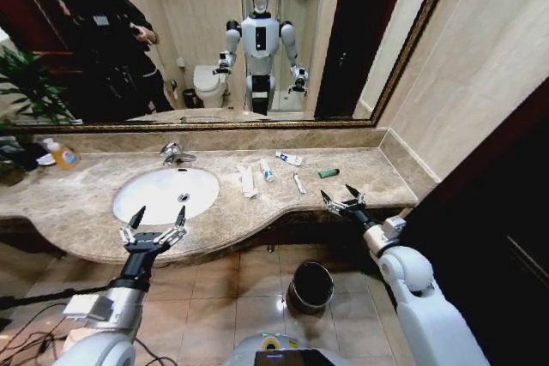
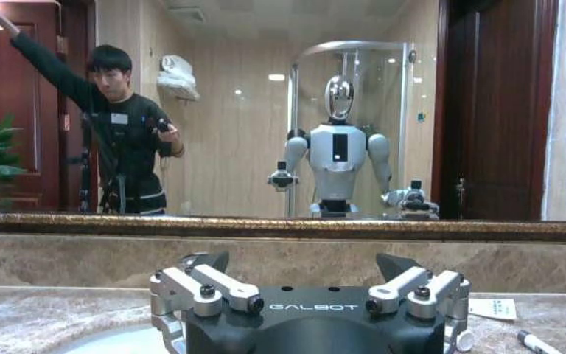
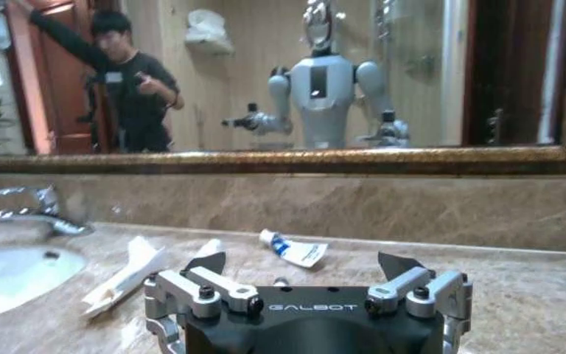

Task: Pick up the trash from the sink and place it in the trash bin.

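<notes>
The white oval sink (image 1: pixel 163 193) is sunk in the marble counter, and its basin looks bare. The trash lies on the counter to its right: a white packet (image 1: pixel 248 181), two small blue-marked tubes (image 1: pixel 267 171) (image 1: pixel 289 159), a thin white stick (image 1: pixel 298 183) and a green piece (image 1: pixel 328 173). My left gripper (image 1: pixel 157 219) hovers open over the sink's front rim (image 2: pixel 106 343). My right gripper (image 1: pixel 341 199) is open at the counter's front edge, just short of the stick; ahead of it lie the packet (image 3: pixel 126 276) and a tube (image 3: pixel 293 247). The dark trash bin (image 1: pixel 310 286) stands on the floor below.
A chrome tap (image 1: pixel 176 154) rises behind the sink. An orange-liquid bottle (image 1: pixel 63 155) and a plant (image 1: pixel 26 92) sit at the far left of the counter. A framed mirror (image 1: pixel 214 124) runs along the back wall. A dark wall panel (image 1: pixel 489 212) closes the right side.
</notes>
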